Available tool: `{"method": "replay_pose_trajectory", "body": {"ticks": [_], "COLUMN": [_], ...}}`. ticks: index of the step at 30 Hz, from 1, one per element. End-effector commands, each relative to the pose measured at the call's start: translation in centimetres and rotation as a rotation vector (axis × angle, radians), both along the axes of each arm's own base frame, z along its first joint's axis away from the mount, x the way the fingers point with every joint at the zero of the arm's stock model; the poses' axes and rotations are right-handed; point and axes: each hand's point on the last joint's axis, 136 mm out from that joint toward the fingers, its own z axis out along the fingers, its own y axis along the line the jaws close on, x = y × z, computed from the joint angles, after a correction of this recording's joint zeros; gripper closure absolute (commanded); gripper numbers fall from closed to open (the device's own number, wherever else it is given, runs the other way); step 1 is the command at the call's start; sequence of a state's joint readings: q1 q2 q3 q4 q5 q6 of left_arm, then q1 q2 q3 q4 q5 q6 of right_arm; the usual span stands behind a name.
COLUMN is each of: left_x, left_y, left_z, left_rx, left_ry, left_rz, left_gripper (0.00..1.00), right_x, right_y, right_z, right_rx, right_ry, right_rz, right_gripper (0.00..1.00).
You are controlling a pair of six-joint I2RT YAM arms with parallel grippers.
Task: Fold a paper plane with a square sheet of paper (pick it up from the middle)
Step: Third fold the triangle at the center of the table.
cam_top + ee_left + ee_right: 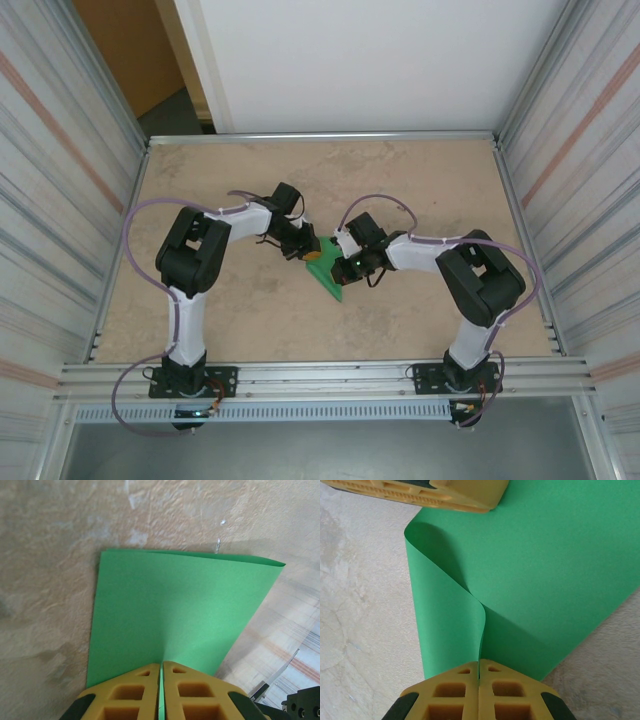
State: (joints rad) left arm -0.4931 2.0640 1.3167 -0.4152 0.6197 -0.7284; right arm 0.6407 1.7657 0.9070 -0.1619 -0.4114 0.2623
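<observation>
The square sheet of paper (331,276) is bright green and is held just above the middle of the table between both arms. In the left wrist view the sheet (175,615) spreads away from my left gripper (161,666), whose yellow fingers are shut on its near edge. In the right wrist view the sheet (550,560) curls up into a raised flap, and my right gripper (479,663) is shut on that flap's edge. The left gripper's yellow fingers (445,492) sit on the sheet's left edge. In the top view the left gripper (307,252) and right gripper (344,264) meet over the paper.
The beige tabletop (250,320) is enclosed by corrugated side walls (60,180) and a white back panel (380,60). An aluminium rail (320,378) runs along the near edge by the arm bases. Purple cables loop off both arms.
</observation>
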Motion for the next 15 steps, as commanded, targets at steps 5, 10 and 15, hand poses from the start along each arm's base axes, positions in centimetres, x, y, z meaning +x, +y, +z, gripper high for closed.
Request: {"method": "replay_pose_trajectory", "body": {"ticks": [5, 10, 15], "left_x": [-0.5, -0.2, 0.8], "left_y": [0.0, -0.1, -0.4], "left_z": [-0.8, -0.2, 2.8], "left_rx": [0.02, 0.013, -0.009], "left_ry": [0.021, 0.011, -0.046], "left_rz": [-0.021, -0.024, -0.017], "left_gripper": [0.9, 0.9, 0.88], "right_x": [0.5, 0.3, -0.1], "right_y": [0.0, -0.2, -0.6], "right_z": [-0.2, -0.7, -1.3], "right_rx": [-0.01, -0.028, -0.05], "right_ry": [0.019, 0.035, 0.053], "right_rz": [-0.023, -0.025, -0.03], "right_gripper": [1.0, 1.0, 1.0]}}
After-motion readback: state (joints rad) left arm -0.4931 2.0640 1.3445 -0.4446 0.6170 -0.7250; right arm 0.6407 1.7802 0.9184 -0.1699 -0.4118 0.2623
